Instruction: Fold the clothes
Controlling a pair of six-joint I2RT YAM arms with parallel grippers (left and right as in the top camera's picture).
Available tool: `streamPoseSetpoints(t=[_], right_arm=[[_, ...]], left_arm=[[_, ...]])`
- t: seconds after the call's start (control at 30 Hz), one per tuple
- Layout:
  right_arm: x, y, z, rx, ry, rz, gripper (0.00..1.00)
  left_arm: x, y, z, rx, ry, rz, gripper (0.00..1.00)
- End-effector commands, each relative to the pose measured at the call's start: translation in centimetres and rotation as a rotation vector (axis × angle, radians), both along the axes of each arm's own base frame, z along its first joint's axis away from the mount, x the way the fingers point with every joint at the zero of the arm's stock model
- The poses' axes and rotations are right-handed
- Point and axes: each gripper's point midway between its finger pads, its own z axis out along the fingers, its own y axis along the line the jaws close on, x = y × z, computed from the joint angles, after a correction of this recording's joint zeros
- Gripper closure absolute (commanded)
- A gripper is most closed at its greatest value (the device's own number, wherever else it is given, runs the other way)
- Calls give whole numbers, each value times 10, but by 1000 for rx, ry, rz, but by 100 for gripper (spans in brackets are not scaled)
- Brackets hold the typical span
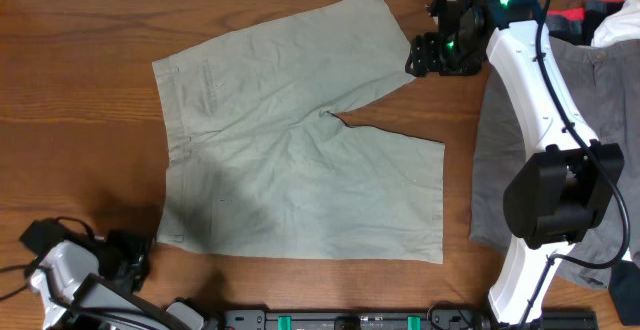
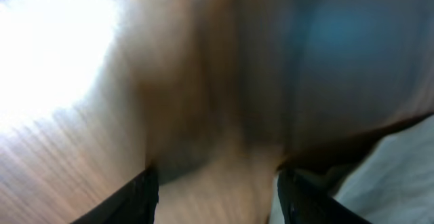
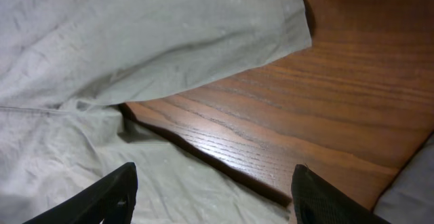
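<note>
Khaki-beige cotton shorts [image 1: 290, 150] lie flat. Your right gripper [image 3: 213, 175] is spread over the brown wooden table [image 3: 352, 81] by the leg hem. Your left gripper [image 2: 217, 183] is spread too, near the waistband corner.

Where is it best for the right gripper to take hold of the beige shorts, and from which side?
Grip the hem of the far leg of the beige shorts, near its corner, coming from the bare wood on the right. The shorts lie flat, and this free edge is beside the open right gripper, so one finger can probably slide under.
</note>
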Motion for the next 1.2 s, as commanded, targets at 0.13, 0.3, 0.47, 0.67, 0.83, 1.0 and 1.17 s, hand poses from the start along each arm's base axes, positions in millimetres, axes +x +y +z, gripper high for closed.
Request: streamPoseSetpoints(t=[0.13, 0.3, 0.47, 0.67, 0.83, 1.0, 1.17], right_arm=[[-4, 8, -2, 16, 20, 4, 29], [-7, 7, -3, 14, 32, 5, 28], [-8, 7, -3, 13, 36, 5, 28], [-7, 7, -3, 13, 35, 5, 28], [-7, 7, -3, 13, 35, 5, 28], [-7, 7, -3, 13, 35, 5, 28], [-13, 7, -5, 9, 58, 6, 30]], left_arm=[[26, -17, -3, 9, -30, -77, 42], [32, -30, -5, 15, -14, -145, 52], [33, -28, -6, 27, -5, -141, 53], [29, -33, -6, 11, 9, -148, 60], [31, -44, -7, 3, 19, -199, 85], [31, -43, -10, 44, 44, -232, 94], [34, -37, 1, 66, 42, -231, 94]])
